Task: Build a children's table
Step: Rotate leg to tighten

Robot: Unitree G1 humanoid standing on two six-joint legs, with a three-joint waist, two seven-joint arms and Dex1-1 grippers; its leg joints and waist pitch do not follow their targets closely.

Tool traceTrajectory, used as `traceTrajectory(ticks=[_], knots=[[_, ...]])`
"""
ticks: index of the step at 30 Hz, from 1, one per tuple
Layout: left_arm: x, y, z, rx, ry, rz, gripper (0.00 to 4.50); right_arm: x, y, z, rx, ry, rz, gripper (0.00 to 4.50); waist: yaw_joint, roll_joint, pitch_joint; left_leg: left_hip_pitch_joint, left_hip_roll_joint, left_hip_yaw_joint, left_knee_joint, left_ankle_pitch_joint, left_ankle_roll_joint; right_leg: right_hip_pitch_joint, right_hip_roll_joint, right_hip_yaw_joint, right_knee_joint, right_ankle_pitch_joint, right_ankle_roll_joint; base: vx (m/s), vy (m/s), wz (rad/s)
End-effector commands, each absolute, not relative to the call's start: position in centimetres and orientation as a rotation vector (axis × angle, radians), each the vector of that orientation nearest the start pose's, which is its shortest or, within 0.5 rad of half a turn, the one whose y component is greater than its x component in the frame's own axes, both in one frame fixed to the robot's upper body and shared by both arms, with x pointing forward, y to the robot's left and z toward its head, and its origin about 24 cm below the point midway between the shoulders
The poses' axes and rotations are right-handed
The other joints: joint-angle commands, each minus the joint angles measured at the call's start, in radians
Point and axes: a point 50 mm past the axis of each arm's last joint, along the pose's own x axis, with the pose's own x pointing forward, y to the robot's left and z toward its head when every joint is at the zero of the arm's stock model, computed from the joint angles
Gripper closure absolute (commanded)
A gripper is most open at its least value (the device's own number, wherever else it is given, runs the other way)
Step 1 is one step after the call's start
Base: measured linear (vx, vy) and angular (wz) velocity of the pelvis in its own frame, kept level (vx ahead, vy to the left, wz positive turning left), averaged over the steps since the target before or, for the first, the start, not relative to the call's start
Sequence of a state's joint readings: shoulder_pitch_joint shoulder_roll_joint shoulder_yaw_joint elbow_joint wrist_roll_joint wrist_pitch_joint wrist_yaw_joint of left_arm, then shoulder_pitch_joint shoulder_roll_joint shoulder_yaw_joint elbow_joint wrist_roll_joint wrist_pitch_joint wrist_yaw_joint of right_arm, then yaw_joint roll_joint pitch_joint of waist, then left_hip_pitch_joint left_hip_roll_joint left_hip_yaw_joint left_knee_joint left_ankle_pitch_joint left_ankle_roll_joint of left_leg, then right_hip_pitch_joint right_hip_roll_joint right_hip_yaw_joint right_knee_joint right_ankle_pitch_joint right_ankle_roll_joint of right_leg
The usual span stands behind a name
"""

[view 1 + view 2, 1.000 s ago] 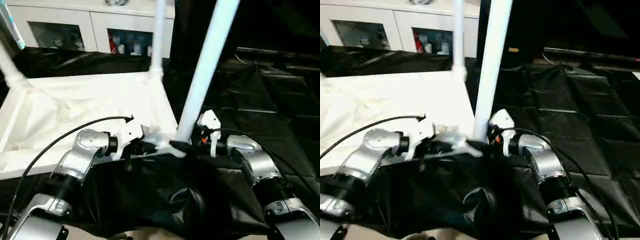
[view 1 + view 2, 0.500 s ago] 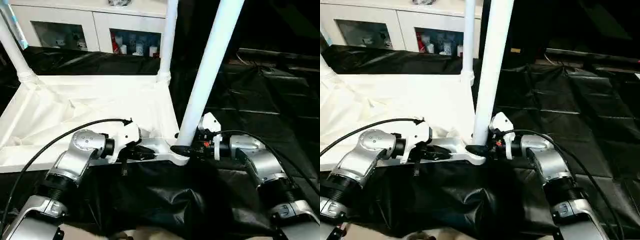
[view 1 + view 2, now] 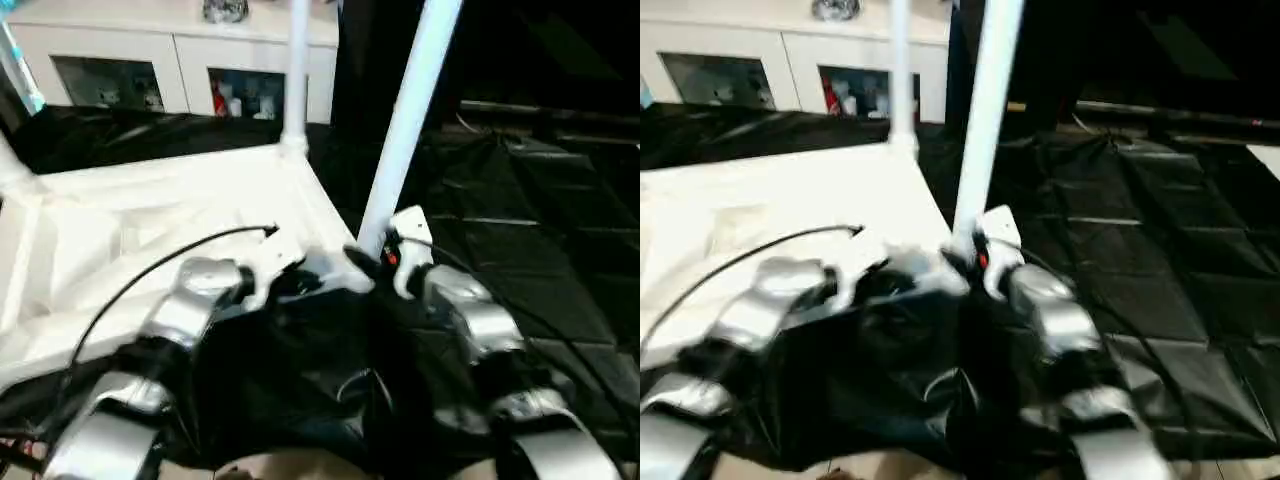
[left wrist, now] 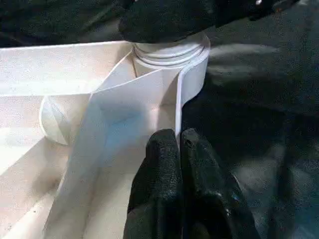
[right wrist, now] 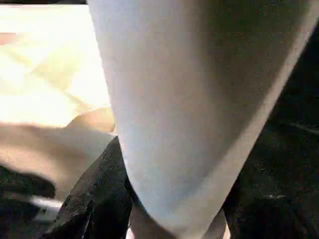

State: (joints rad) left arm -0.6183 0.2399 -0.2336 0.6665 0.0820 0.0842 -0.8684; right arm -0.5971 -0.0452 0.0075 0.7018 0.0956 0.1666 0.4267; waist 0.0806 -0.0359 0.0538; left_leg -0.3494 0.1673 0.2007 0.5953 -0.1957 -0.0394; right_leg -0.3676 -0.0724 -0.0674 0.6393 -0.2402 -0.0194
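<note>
The children's table lies upside down: a white tabletop (image 3: 150,210) with legs standing up from its corners. The near right leg (image 3: 405,130) rises from its round socket (image 4: 169,52). A thinner-looking far leg (image 3: 295,70) and a far left leg (image 3: 12,165) also stand upright. My left gripper (image 4: 178,144) is shut on the tabletop's thin rim wall just beside that socket. My right gripper (image 3: 365,262) clasps the base of the near right leg, one black finger (image 5: 94,199) pressed against each side of the tube.
A black sheet (image 3: 540,260) covers the floor around and under the tabletop. A white glass-door cabinet (image 3: 130,70) stands along the back wall. A black cable (image 3: 170,260) loops over my left forearm.
The head camera has shifted and blurred. My right fingers have closed in on the leg's base. The left gripper keeps its pinch on the rim.
</note>
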Motion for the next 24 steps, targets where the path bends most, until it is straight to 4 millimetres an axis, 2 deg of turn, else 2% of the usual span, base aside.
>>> traceTrajectory(ticks=[1,2,3,4,5,7,8,13,14,24], knots=[[33.9,8.2,6.0,0.338,0.246,-1.035,4.50,32.8,-6.3,1.1,0.148,0.428,0.618,2.53,-0.007,0.015,-0.046,0.015,0.083,-0.050,-0.095,-0.320,-0.065,0.008,-0.105,0.072,-0.109,-0.292,-0.178,0.000,0.000,0.00],[33.8,7.8,6.0,0.335,0.238,-1.043,4.50,32.8,-5.9,1.2,0.153,0.416,0.633,2.53,-0.006,0.014,-0.046,0.012,0.081,-0.049,-0.094,-0.301,-0.057,0.011,-0.105,0.071,-0.107,-0.258,-0.182,0.000,0.000,0.00],[33.8,7.6,6.1,0.333,0.234,-1.050,4.50,32.7,-5.7,1.3,0.158,0.406,0.650,2.18,-0.005,0.014,-0.048,0.012,0.080,-0.047,-0.093,-0.293,-0.050,0.013,-0.104,0.071,-0.106,-0.243,-0.184,0.000,0.000,0.00],[33.7,7.4,6.1,0.333,0.228,-1.063,4.50,32.7,-5.5,1.5,0.169,0.395,0.672,1.97,-0.003,0.017,-0.049,0.009,0.079,-0.046,-0.092,-0.266,-0.037,0.017,-0.104,0.071,-0.104,-0.207,-0.189,0.000,0.000,0.00],[33.5,7.3,6.1,0.336,0.222,-1.077,4.50,32.6,-5.4,1.6,0.188,0.384,0.684,1.83,-0.003,0.014,-0.051,0.008,0.080,-0.044,-0.091,-0.240,-0.024,0.020,-0.103,0.071,-0.102,-0.168,-0.194,0.000,0.000,0.00],[33.2,7.5,5.9,0.341,0.223,-1.116,4.50,32.6,-5.4,2.1,0.217,0.361,0.726,1.74,-0.001,0.014,-0.052,0.006,0.079,-0.043,-0.091,-0.224,-0.008,0.024,-0.104,0.071,-0.101,-0.143,-0.199,0.000,0.000,0.00],[33.1,7.9,5.7,0.350,0.230,-1.133,4.50,32.6,-5.7,2.4,0.199,0.341,0.755,1.61,0.001,0.018,-0.053,0.005,0.081,-0.042,-0.090,-0.205,0.003,0.024,-0.103,0.069,-0.099,-0.119,-0.205,0.000,0.000,0.00],[32.8,8.8,5.6,0.357,0.243,-1.163,4.50,32.3,-6.5,2.6,0.160,0.335,0.853,1.18,0.004,0.019,-0.051,0.006,0.081,-0.041,-0.090,-0.212,0.009,0.026,-0.105,0.069,-0.102,-0.145,-0.211,0.000,0.000,0.00],[32.7,9.4,5.6,0.358,0.248,-1.180,4.50,31.9,-7.1,2.7,0.127,0.335,0.935,1.18,0.004,0.018,-0.051,0.004,0.082,-0.042,-0.090,-0.202,0.014,0.029,-0.103,0.068,-0.101,-0.134,-0.210,0.000,0.000,0.00],[31.5,11.5,5.7,0.351,0.286,-1.323,4.50,30.2,-9.9,3.0,-0.006,0.365,1.205,1.18,0.011,0.018,-0.057,0.001,0.083,-0.035,-0.081,-0.125,0.055,0.032,-0.099,0.062,-0.085,-0.007,-0.249,0.000,0.000,0.00]])
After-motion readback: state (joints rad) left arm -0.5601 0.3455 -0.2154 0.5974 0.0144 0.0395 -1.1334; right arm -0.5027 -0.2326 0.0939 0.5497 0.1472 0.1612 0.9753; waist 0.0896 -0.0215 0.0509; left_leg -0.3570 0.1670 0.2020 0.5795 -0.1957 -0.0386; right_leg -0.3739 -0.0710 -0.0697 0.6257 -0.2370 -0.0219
